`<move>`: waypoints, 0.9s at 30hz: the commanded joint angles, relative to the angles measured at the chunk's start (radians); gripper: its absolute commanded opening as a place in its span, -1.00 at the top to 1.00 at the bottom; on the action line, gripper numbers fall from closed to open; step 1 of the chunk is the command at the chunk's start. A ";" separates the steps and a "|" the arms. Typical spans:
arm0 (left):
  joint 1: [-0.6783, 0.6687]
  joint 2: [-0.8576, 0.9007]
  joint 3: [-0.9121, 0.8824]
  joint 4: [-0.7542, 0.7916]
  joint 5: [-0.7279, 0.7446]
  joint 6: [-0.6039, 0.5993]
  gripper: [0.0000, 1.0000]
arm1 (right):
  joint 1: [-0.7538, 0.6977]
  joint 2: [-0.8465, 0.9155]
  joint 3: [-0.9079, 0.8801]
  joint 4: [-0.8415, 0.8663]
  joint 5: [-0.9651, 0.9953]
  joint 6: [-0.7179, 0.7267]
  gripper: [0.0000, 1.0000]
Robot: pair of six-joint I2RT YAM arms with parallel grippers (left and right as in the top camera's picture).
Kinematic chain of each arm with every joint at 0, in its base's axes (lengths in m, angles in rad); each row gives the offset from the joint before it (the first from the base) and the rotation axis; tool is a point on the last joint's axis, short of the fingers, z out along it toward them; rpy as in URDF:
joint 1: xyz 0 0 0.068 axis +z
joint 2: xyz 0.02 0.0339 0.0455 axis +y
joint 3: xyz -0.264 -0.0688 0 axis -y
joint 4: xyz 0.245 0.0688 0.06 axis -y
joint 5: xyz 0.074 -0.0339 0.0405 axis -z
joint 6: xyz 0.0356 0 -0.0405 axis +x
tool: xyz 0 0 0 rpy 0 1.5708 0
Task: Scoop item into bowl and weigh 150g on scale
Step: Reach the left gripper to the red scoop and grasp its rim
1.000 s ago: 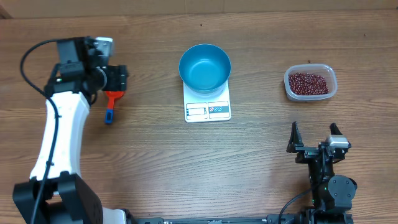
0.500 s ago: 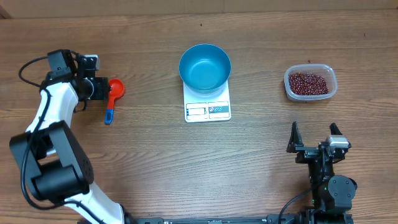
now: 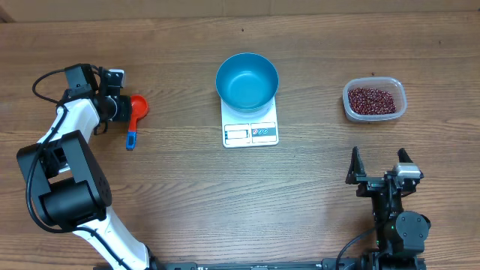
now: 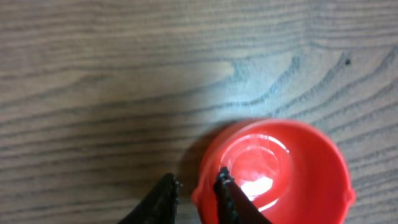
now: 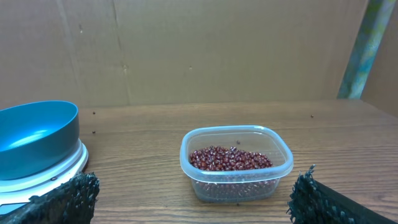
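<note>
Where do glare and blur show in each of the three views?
Left wrist: white glare inside the scoop, the jaws soft and dark at the bottom edge. Right wrist: jaws blurred in both lower corners, beans sharp. Overhead: even light, a soft sheen in the bowl.

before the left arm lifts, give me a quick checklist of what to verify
1. left end effector straddles the rim of the red scoop: ok
2. grip firmly closed on that rim: not yet
3. blue bowl sits on scale: ok
4. bowl empty: ok
5. beans in uncovered clear tub: ok
6. right end effector open, apart from tub: ok
</note>
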 commanded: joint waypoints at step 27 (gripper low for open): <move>-0.034 -0.318 0.119 -0.210 -0.157 -0.789 0.92 | 0.008 -0.010 -0.011 0.006 0.009 0.000 -1.00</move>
